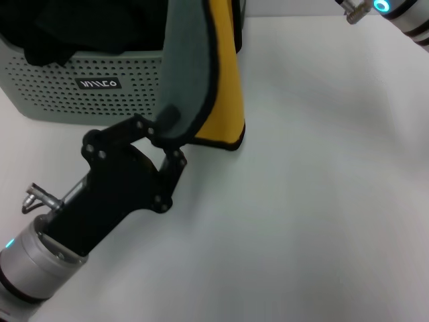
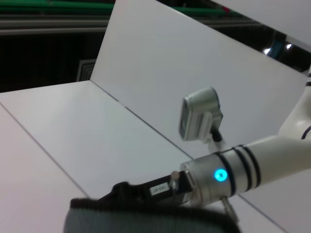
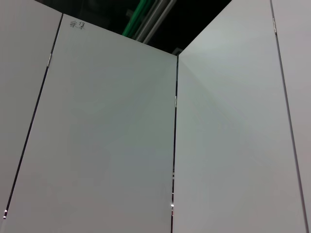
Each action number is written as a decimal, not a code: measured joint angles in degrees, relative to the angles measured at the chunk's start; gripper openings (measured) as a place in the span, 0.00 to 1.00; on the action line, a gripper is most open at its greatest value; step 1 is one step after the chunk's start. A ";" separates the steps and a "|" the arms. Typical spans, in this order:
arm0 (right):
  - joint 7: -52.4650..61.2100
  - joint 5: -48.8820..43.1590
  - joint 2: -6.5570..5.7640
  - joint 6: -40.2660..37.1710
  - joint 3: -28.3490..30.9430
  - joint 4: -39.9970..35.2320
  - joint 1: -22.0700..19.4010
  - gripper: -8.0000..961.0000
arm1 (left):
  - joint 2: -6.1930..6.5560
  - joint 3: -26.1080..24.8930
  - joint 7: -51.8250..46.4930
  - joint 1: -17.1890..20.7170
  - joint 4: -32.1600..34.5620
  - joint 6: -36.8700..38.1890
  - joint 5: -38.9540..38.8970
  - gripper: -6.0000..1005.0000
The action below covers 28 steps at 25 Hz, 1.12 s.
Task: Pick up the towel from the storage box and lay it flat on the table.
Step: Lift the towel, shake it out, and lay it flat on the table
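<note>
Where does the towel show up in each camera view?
Head view: the towel hangs upper centre, beside the storage box, held by the left gripper.
Left wrist view: only a grey, dark-edged strip along the bottom edge.
Right wrist view: not in it.
Shared landmark: the right arm's blue-lit wrist.

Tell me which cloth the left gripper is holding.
The towel, yellow and grey-green with black edging, pinched by the left gripper; the black cloth lies in the storage box.

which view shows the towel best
The head view: the towel hangs with its lower edge in the left gripper, grey-green and yellow faces visible. The left wrist view catches only a grey edge; the right wrist view shows none.
</note>
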 joint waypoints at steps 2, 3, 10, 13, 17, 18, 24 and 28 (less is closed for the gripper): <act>-0.01 0.00 0.00 0.00 0.07 0.14 0.01 0.02 | 0.00 0.90 -0.03 -0.04 0.23 -0.03 0.59 0.19; 0.01 0.00 0.00 0.00 0.25 0.25 0.02 0.02 | 0.00 1.49 -0.06 -0.08 0.37 -0.03 0.91 0.19; 0.21 0.00 0.00 -0.41 0.69 1.20 -0.11 0.02 | 0.00 1.51 -2.85 -0.09 0.62 -0.03 0.73 0.19; 0.22 -0.01 0.00 -0.56 0.42 1.10 -0.36 0.02 | 0.00 0.91 -3.80 -0.21 0.65 -0.30 0.50 0.19; 0.36 0.19 0.00 -0.78 0.30 0.73 -0.53 0.02 | 0.00 0.80 -2.39 -0.28 0.73 -3.30 0.45 0.19; 0.42 0.67 0.00 -0.90 0.27 0.68 -0.52 0.02 | 0.00 0.65 -0.49 -0.25 0.70 -4.46 0.42 0.19; 1.10 3.76 0.00 -0.71 -1.53 0.58 0.71 0.02 | 0.00 -3.40 19.11 0.33 -1.11 -6.74 0.35 0.19; 1.13 4.24 0.00 0.53 -3.54 0.57 2.41 0.02 | 0.00 -5.21 29.63 0.81 -1.66 -7.08 -0.22 0.20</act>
